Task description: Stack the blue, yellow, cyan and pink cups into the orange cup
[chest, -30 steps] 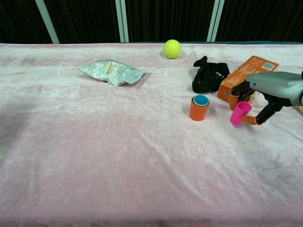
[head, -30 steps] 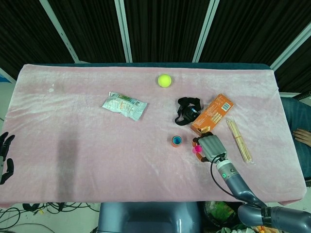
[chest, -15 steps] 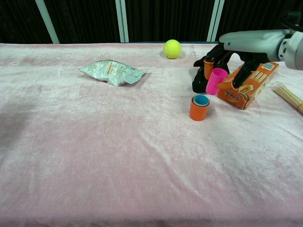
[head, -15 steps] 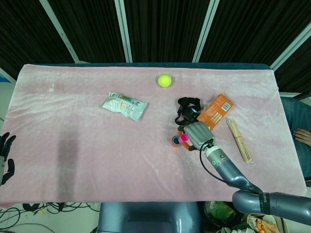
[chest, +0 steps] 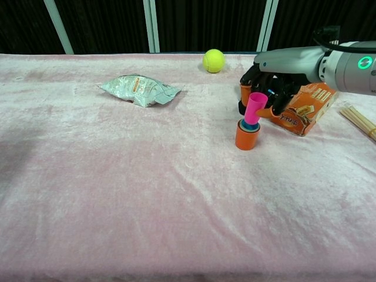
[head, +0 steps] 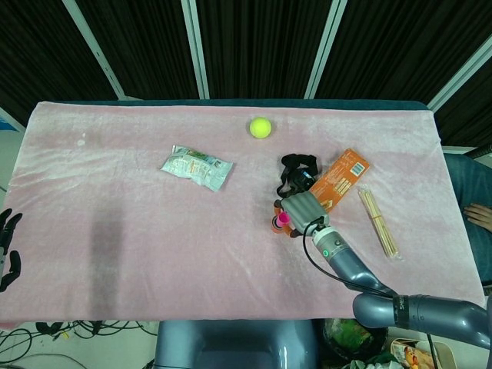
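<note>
An orange cup [chest: 247,137] stands on the pink cloth right of centre, with a cyan rim showing inside its mouth; the same orange cup [head: 274,226] is mostly covered in the head view. My right hand [chest: 272,81] holds a pink cup [chest: 255,108], tilted, with its lower end in the orange cup's mouth. From above, the right hand [head: 301,211] sits just right of the pink cup [head: 282,219]. My left hand [head: 8,250] hangs off the table's left edge, fingers apart and holding nothing. Blue and yellow cups are not separately visible.
Behind the hand lie a black strap bundle [head: 296,174] and an orange box [head: 337,179]. A bundle of wooden sticks [head: 378,221] lies to the right. A tennis ball [head: 260,127] sits at the back, a snack packet [head: 197,167] to the left.
My right hand carried the pink cup up from the front right, then left and down, so its lower end now sits in the orange cup's mouth. The left hand stayed put.
</note>
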Available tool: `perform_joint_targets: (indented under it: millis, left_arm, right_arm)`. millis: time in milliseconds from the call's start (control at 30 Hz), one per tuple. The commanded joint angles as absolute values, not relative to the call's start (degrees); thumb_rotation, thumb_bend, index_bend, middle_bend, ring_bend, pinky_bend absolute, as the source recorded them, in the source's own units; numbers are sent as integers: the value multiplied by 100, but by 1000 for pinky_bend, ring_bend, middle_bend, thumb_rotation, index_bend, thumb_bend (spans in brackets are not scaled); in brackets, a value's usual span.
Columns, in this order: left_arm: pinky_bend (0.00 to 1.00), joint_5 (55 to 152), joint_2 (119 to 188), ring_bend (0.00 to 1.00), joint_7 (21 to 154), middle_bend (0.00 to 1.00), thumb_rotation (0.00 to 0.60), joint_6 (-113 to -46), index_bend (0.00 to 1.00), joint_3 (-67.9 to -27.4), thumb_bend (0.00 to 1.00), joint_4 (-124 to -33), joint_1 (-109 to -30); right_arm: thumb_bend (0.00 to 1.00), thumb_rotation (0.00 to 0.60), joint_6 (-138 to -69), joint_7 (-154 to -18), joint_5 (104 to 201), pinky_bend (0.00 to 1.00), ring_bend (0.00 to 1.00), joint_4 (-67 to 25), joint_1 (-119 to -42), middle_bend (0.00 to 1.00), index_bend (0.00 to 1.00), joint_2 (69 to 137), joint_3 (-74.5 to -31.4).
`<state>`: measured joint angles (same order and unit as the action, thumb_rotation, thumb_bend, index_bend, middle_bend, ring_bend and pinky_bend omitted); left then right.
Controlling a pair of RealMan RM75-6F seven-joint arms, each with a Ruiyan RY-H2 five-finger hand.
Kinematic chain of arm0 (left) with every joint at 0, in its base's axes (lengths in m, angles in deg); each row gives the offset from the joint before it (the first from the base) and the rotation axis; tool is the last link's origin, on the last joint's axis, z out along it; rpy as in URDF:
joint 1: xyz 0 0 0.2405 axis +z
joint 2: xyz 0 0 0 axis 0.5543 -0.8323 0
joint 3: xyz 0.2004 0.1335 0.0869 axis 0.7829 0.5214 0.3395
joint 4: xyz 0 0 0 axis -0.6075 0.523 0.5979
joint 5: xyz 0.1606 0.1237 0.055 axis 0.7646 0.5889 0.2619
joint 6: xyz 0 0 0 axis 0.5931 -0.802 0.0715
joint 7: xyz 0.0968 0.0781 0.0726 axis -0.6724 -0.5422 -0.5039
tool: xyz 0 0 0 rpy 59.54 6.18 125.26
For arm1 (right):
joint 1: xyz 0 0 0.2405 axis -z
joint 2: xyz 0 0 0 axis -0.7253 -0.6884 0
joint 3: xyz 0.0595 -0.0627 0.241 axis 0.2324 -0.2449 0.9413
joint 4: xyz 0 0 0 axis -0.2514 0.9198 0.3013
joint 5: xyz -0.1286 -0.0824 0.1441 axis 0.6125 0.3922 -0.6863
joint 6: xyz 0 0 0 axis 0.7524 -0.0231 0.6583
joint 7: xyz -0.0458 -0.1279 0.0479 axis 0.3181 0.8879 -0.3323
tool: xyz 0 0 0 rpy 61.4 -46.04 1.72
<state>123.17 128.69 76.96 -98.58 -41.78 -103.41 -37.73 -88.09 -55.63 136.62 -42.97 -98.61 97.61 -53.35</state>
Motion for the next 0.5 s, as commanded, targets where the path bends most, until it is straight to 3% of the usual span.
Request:
perform_joint_targets:
  millis: [33, 500]
  left_arm:
    - [31, 12317, 12869, 0, 7694, 7, 600, -9861, 36, -4179, 705, -10341, -3772]
    - [31, 12309, 12878, 0, 7670, 7, 600, -9863, 36, -4179, 705, -10341, -3770]
  right_arm:
    - [384, 600, -8820, -5586, 13650, 215, 285, -4274, -9866, 478, 571, 9777, -5370]
    - [385, 600, -8879, -5787, 13760, 216, 284, -4057, -9867, 471, 571, 9930, -5467]
